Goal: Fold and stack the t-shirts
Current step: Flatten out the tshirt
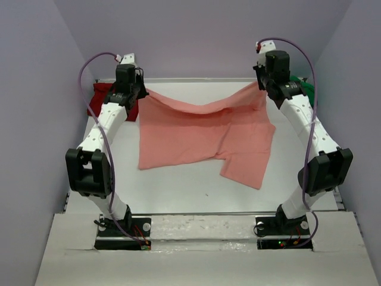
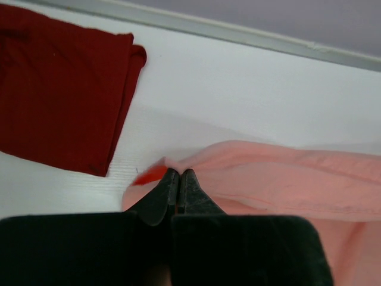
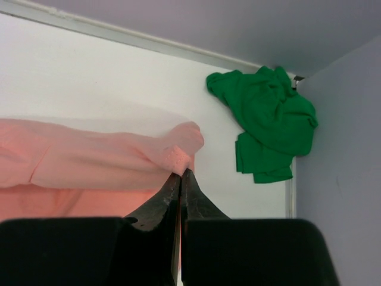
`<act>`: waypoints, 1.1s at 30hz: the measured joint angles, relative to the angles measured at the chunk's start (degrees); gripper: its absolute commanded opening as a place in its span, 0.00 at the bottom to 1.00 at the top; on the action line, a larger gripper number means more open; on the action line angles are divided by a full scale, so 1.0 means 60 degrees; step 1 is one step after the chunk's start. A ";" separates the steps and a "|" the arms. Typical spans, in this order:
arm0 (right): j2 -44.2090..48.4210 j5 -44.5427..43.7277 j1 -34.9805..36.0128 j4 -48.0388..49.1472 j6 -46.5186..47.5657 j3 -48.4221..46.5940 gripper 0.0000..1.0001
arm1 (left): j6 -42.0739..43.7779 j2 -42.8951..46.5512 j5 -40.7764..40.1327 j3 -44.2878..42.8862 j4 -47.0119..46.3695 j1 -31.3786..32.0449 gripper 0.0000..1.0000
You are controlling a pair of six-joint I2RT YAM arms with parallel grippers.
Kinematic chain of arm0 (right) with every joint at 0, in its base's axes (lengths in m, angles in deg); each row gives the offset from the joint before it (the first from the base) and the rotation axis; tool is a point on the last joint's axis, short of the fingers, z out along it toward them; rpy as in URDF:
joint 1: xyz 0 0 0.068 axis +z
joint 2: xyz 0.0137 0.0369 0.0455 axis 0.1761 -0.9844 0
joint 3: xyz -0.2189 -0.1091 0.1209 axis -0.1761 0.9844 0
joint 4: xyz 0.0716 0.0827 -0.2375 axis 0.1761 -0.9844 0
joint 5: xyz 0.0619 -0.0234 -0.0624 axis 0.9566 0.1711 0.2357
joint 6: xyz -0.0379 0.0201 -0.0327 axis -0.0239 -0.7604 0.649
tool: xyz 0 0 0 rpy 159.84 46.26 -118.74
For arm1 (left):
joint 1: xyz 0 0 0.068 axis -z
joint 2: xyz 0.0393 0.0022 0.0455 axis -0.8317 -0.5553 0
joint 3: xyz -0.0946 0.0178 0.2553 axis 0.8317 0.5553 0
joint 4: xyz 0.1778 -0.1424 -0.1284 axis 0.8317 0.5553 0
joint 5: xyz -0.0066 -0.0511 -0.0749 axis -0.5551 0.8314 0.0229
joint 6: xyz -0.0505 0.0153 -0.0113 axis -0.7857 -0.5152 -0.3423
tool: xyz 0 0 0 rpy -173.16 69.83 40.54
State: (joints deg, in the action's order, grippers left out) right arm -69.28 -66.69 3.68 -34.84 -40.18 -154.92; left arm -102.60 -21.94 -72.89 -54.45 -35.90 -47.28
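White table: left gripper, right gripper both clamped tight on salmon-pink t-shirt.

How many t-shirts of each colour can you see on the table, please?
salmon-pink t-shirt: 1
dark red t-shirt: 1
bright green t-shirt: 1
Total: 3

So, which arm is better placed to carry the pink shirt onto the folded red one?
Left. The dark red shirt lies far left beside the left claw, shut on the pink shirt; the right claw is by the green shirt.
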 measured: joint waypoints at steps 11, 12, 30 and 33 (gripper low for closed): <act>0.3246 0.0350 0.0237 -0.0590 0.0135 -0.2998 0.00 | 0.0412 0.4171 0.0517 -0.2007 0.0583 0.0841 0.00; 0.3865 0.0455 0.0357 -0.0590 0.0117 -0.3126 0.00 | 0.0441 0.4747 0.0594 -0.2124 0.0586 0.0841 0.00; 0.6320 0.2452 0.0641 -0.1953 -0.1155 -0.6448 0.00 | 0.0444 0.8127 0.1279 -0.4732 0.2550 0.0841 0.00; 0.5690 0.2269 0.0641 -0.2051 -0.1147 -0.6244 0.00 | 0.0379 0.7610 0.1188 -0.4637 0.2667 0.0845 0.00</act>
State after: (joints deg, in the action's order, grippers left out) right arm -35.14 -53.07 7.53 -47.14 -47.06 -192.38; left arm -100.33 23.72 -65.77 -82.27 -19.90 -42.20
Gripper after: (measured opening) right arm 0.013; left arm 0.019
